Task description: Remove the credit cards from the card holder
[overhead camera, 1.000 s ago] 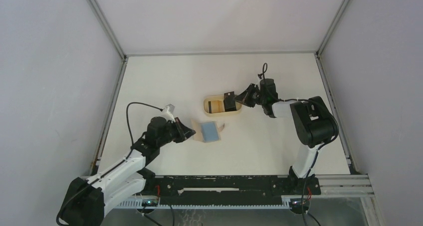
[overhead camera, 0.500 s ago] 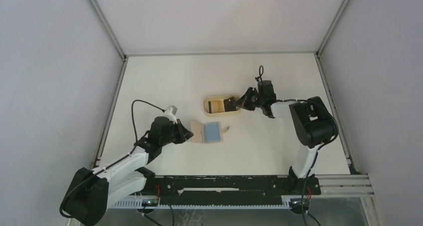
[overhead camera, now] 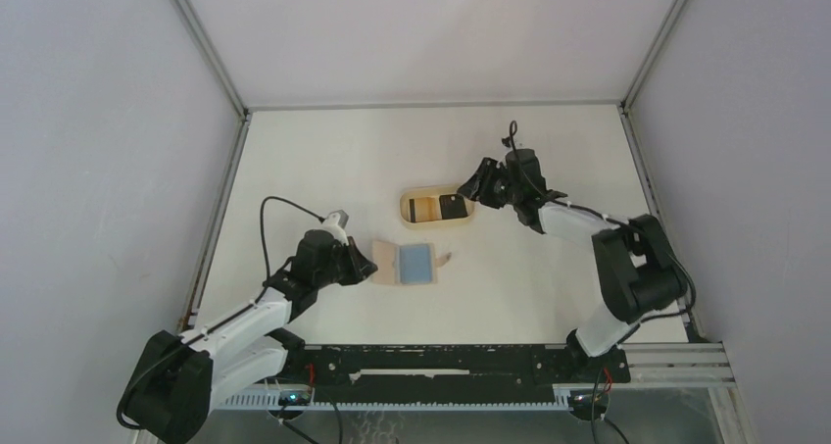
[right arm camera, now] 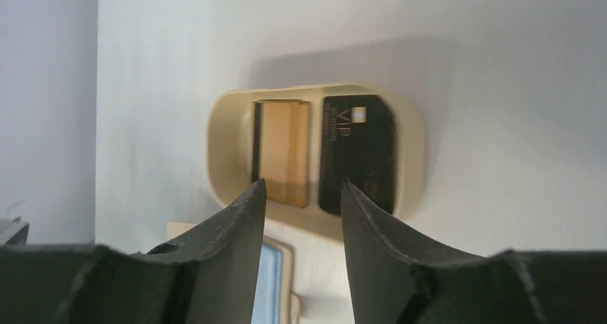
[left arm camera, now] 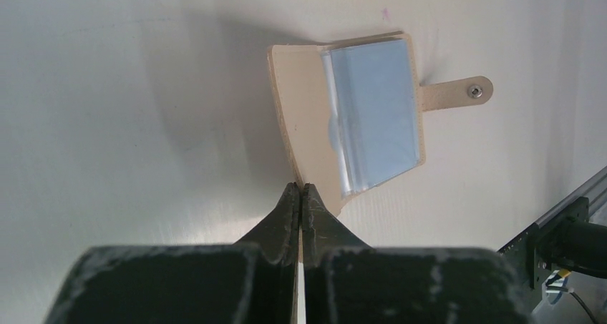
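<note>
The card holder (overhead camera: 412,263) (left arm camera: 308,116) lies open on the table, its clear blue sleeves (left arm camera: 376,116) facing up and its snap tab (left arm camera: 458,93) sticking out to the right. My left gripper (overhead camera: 369,266) (left arm camera: 300,188) is shut on the near edge of its left flap. Two credit cards lie side by side in the oval tray (overhead camera: 404,207) (right arm camera: 222,124): a tan-brown one (overhead camera: 423,209) (right arm camera: 283,149) and a black one (overhead camera: 452,206) (right arm camera: 358,152). My right gripper (overhead camera: 473,193) (right arm camera: 302,184) hovers open just right of the tray, holding nothing.
White walls with metal posts enclose the table on three sides. The black rail with the arm bases (overhead camera: 451,361) runs along the near edge. A cable (overhead camera: 279,209) loops off the left arm.
My right gripper opened, leaving the black card flat in the tray, and rose a little. The left gripper stayed shut on the card holder's flap.
</note>
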`<state>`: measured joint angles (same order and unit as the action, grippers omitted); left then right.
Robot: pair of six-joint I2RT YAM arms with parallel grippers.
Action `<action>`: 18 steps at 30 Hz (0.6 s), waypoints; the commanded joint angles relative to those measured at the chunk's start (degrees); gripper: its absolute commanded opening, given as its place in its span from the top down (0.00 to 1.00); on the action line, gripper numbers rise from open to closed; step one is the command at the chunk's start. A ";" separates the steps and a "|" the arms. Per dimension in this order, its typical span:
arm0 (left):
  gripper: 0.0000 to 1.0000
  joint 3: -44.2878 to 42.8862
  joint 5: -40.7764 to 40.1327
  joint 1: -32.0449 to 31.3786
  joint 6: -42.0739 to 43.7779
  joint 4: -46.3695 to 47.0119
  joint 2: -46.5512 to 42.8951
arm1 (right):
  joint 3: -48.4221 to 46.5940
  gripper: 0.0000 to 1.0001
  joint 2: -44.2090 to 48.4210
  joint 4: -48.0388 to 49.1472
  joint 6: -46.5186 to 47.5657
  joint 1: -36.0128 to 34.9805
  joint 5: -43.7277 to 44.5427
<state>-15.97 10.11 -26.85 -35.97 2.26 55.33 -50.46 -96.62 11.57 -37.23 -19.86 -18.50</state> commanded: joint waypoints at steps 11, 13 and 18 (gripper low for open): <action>1.00 -5.55 -2.02 0.22 0.55 -3.56 -2.93 | -0.61 0.31 18.46 -19.64 15.19 -22.00 26.36; 1.00 -5.76 -2.87 0.22 0.55 -4.23 -3.04 | 1.11 0.31 17.63 -19.72 14.04 -23.67 26.43; 1.00 -6.88 -4.01 0.22 0.63 -6.05 -2.17 | 1.77 0.33 13.00 -20.11 12.28 -25.83 25.92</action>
<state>-19.00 7.64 -26.85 -36.01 -2.79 53.45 -48.77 -81.41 -7.20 -24.36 -44.47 5.56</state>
